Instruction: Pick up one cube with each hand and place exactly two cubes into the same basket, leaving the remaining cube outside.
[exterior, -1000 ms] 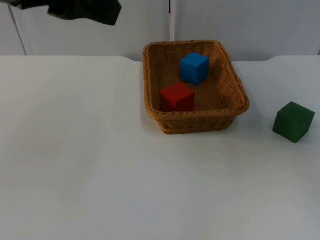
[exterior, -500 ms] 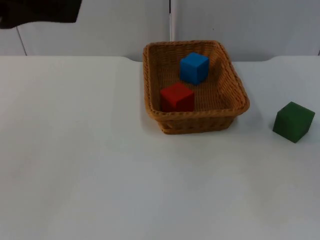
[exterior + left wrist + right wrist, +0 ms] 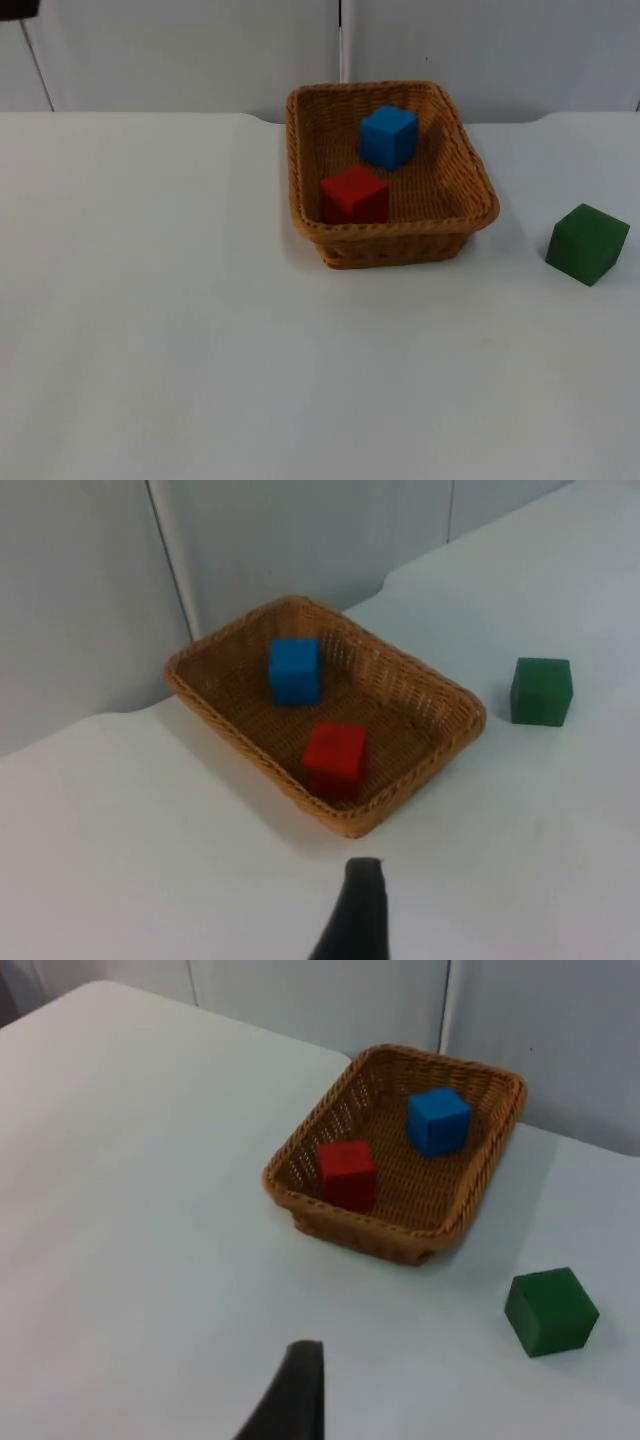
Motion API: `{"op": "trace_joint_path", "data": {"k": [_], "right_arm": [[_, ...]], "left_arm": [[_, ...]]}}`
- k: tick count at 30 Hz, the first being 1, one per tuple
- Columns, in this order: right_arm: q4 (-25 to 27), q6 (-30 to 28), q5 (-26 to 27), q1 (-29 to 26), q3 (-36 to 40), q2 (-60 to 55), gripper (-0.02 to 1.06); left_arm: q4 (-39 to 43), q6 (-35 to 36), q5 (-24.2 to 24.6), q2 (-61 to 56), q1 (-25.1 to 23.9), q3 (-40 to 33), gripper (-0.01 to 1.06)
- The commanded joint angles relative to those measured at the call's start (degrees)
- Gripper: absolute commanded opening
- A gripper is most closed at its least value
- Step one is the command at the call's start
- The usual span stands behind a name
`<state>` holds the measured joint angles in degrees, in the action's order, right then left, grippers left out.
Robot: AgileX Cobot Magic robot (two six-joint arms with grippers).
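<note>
White table (image 3: 150,330): fills the lower frame in the top view. Wicker basket (image 3: 470,185): upper centre; we log a blue cube (image 3: 388,135) toward its back and a red cube (image 3: 353,194) near its front wall. Green cube (image 3: 587,243): right edge, outside the basket, well apart. Left gripper (image 3: 352,915), right gripper (image 3: 290,1395): raised above the table; both are empty; we cannot tell whether they are open or closed.

Not much of your robot to look at here, honestly. Your left arm (image 3: 14,8) is a plain black chunk with a flat lower edge, no markings you can make out. Your left gripper (image 3: 355,920) comes across as a matte black wedge, narrow and rounded at the tip and widening toward its base. Your right gripper (image 3: 292,1397) is similar but looks more charcoal, with a squarer tip and one slanted edge.
</note>
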<state>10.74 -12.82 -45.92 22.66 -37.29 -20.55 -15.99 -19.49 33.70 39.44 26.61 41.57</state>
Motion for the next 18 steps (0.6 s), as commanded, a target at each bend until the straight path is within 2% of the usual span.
{"op": "trace_joint_path", "data": {"k": [1, 8, 13, 18], "right_arm": [[0.28, -0.05, -3.02, -0.16, 0.34, 2.97, 0.86], [-0.10, -0.05, -10.51, -0.16, 0.50, 10.48, 0.86], [-0.10, 1.74, -13.84, -0.16, 3.18, 15.89, 0.86], [-1.00, 4.39, -14.79, -0.16, 5.39, 20.55, 0.86]], "left_arm": [[-0.03, 0.49, 1.93, -1.62, 0.21, -0.32, 0.73], [-0.03, 0.49, 4.99, -6.65, 0.21, -0.66, 0.73], [-0.03, 1.91, 4.99, -11.26, 0.21, -4.20, 0.73], [-0.03, 2.42, 5.30, -15.84, 0.21, -6.97, 0.73]]}}
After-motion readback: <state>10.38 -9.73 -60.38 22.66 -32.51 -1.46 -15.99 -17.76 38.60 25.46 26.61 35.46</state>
